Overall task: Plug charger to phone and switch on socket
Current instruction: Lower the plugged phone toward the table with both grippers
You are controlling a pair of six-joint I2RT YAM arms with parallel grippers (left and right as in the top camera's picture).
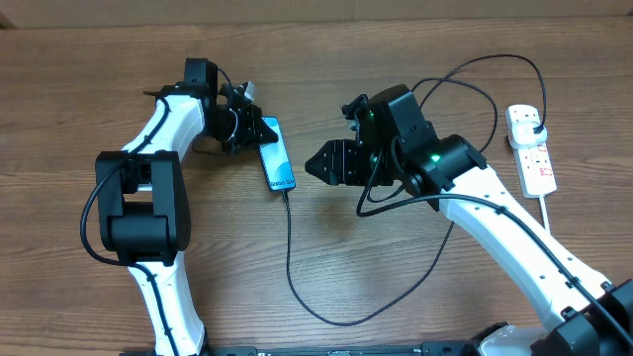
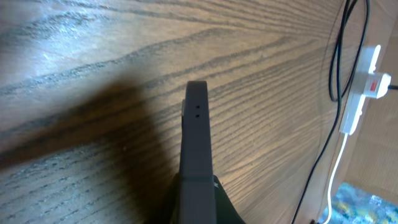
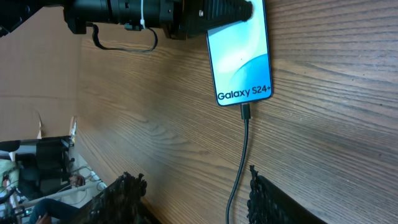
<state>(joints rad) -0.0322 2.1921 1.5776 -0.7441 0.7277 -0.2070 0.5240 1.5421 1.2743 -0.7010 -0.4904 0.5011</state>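
Observation:
The phone point(image 1: 278, 155) is held tilted above the middle of the table, its light blue screen point(image 3: 240, 56) reading "Galaxy S24+". My left gripper point(image 1: 254, 132) is shut on its far end; in the left wrist view the phone's dark edge point(image 2: 197, 140) stands out between the jaws. The charger's connector point(image 3: 246, 112) sits in the phone's near port. Its thin black cable point(image 1: 290, 259) loops toward the front edge and back to a white plug point(image 1: 534, 121) in the white socket point(image 1: 532, 150). My right gripper point(image 1: 315, 163) is open just right of the phone, the cable point(image 3: 239, 171) passing to the left of its fingers.
The socket's thick white cord point(image 1: 550, 213) runs down the right side, beside my right arm. Slack cable loops point(image 1: 465, 94) arc over the table behind that arm. The socket point(image 2: 368, 84) also shows at the right edge of the left wrist view.

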